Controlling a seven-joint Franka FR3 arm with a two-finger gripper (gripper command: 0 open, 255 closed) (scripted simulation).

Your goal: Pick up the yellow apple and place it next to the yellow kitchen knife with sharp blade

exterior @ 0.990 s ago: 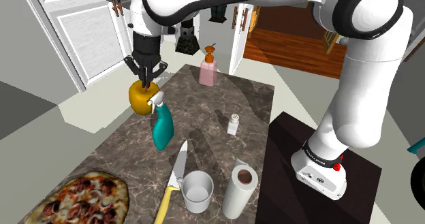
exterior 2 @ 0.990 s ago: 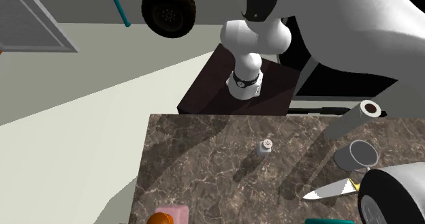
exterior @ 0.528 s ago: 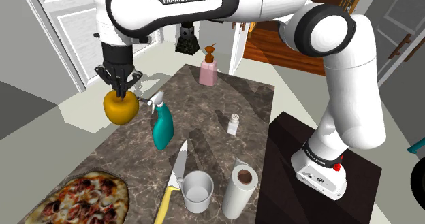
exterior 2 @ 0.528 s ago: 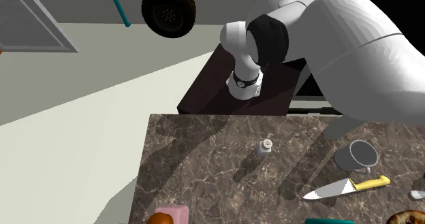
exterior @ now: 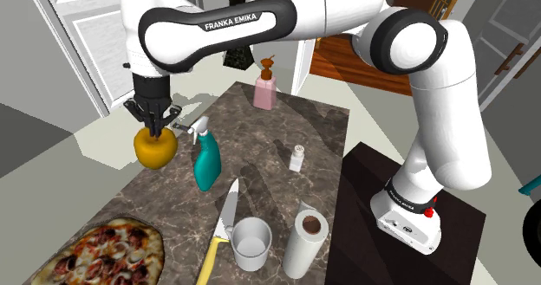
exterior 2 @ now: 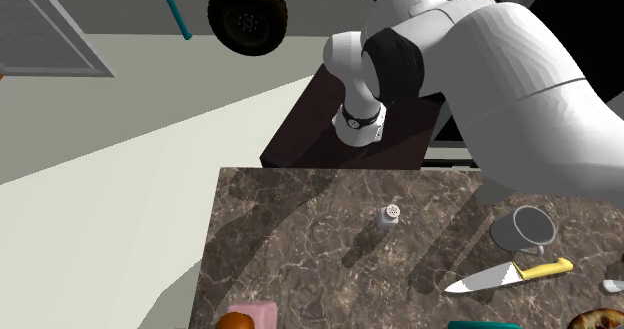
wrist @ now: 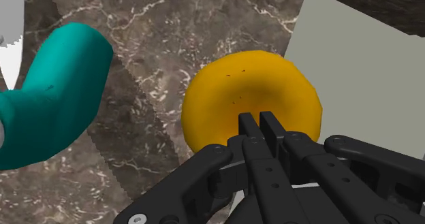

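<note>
A yellow-orange apple (exterior: 156,149) hangs under my gripper (exterior: 154,129), over the marble table's (exterior: 260,140) edge at the shoulder view's left. In the wrist view the two fingers meet on the middle of the apple's (wrist: 231,93) top, so my gripper (wrist: 261,120) is shut on it. The knife (exterior: 222,229), with a steel blade and yellow handle, lies on the table nearer the camera, between the pizza and the mug. The knife (exterior 2: 510,274) also lies at the second exterior view's lower right.
A teal spray bottle (exterior: 206,158) stands just beside the apple, toward the shoulder view's right. A mug (exterior: 251,244), a paper towel roll (exterior: 305,237), a salt shaker (exterior: 296,158), a pink soap bottle (exterior: 265,91) and a pizza (exterior: 100,253) share the table.
The gripper has carried the apple toward the shoulder view's left, past the spray bottle, and then a little lower. The arm has swung clear of the second exterior view's lower right corner.
</note>
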